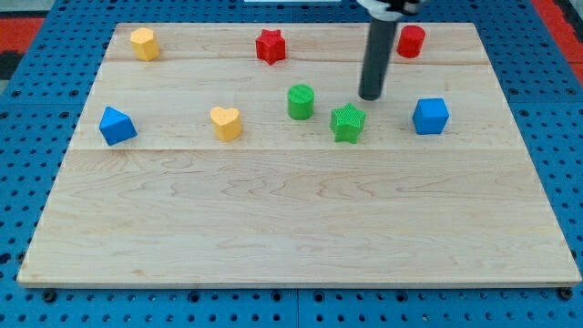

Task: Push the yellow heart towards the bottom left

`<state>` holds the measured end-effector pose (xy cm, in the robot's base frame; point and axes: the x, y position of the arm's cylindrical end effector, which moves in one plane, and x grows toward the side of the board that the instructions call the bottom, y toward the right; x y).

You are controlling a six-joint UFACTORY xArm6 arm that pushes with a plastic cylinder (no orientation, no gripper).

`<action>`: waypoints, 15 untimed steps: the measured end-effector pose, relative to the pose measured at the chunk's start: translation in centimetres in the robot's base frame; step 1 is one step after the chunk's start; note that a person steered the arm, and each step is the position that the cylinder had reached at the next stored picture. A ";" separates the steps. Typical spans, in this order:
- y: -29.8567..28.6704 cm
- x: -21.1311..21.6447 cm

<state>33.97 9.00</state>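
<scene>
The yellow heart (226, 123) lies left of the board's middle. My tip (370, 97) rests on the board far to the heart's right, just above and right of the green star (348, 123) and right of the green cylinder (301, 101). The tip touches no block. The rod rises from the tip to the view's top edge.
A yellow hexagon-like block (144, 43) sits at the top left, a red star (271, 46) at top middle, a red cylinder (411, 41) at top right. A blue triangular block (117, 126) is at the left, a blue cube (430, 116) at the right. The wooden board (291, 228) lies on blue pegboard.
</scene>
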 end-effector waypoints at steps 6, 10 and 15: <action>-21.8 9.0; -20.2 11.1; -25.6 22.2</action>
<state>56.19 -16.55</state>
